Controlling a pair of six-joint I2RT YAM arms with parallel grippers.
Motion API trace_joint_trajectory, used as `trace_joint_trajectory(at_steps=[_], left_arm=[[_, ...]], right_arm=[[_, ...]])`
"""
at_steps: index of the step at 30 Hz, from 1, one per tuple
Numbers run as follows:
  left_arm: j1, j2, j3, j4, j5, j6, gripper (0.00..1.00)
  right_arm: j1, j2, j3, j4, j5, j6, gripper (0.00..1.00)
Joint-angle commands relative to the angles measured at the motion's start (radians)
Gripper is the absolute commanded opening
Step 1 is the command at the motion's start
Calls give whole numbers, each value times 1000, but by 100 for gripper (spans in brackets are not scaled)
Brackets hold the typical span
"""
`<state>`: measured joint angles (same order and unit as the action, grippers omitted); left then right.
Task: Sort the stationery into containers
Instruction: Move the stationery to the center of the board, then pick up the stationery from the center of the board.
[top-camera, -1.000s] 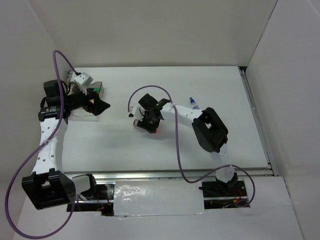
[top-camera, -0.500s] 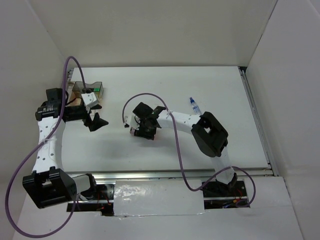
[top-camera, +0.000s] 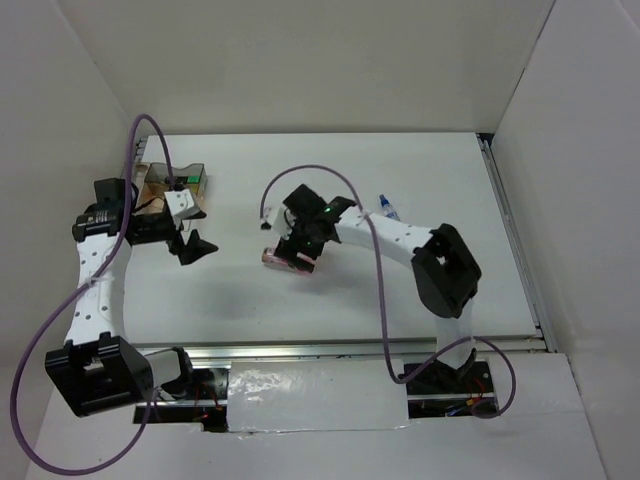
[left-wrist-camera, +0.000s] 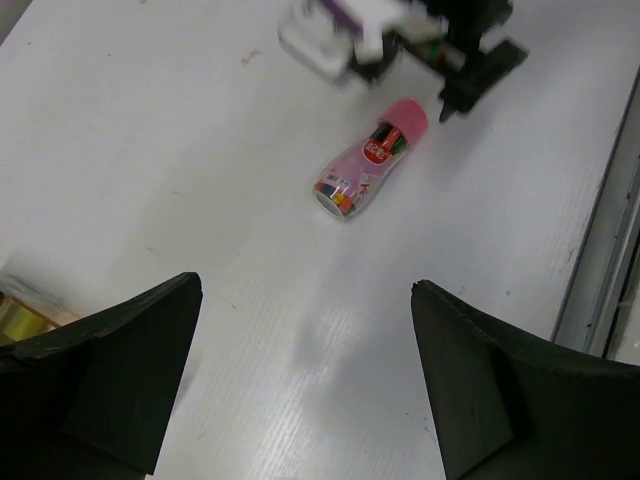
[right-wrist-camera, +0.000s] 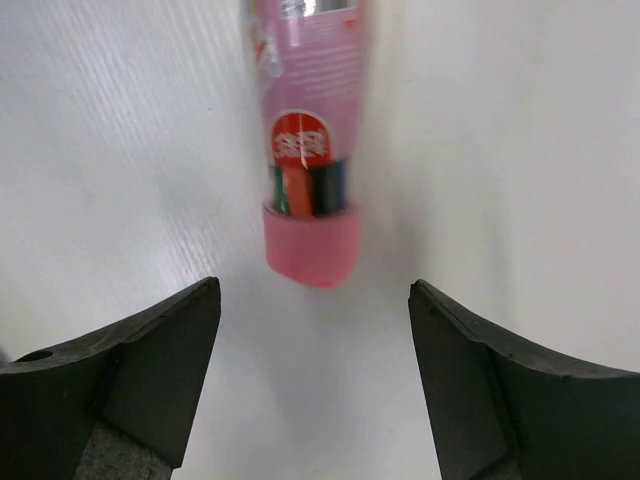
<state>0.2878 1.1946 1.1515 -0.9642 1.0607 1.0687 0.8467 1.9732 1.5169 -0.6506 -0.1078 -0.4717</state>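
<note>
The pink tube (left-wrist-camera: 367, 160) is seen on its side on the white tabletop (left-wrist-camera: 150, 150), apparently released, though the right wrist view is blurred. The right pincer (right-wrist-camera: 312, 290) is held open just behind the tube's cap. The left pincer (left-wrist-camera: 305, 290) is spread wide and empty, near the clear box (top-camera: 178, 180).
</note>
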Motion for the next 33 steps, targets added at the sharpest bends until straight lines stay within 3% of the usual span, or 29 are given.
trace_joint_trajectory(at_steps=[1,6,9,15,20,33], left_arm=[[-42,39,24,110,-11,4,98],[-243,210,137,61,-172,183,94],[-376,337,203,70,-258,203,93],[-542,589,348,136,-455,224,89],[-627,749,485,33,-545,260,82],[-717,761,413,-10,-587,243,74]], right_arm=[[-109,-221,17,14,-120,91,82],[-370,-426,-47,75,-324,221,83],[-515,-491,-99,91,-383,289,83],[-693,-577,-213,83,-519,395,81],[-726,-645,-302,112,-535,423,81],[-744,-649,-320,118,-561,426,81]])
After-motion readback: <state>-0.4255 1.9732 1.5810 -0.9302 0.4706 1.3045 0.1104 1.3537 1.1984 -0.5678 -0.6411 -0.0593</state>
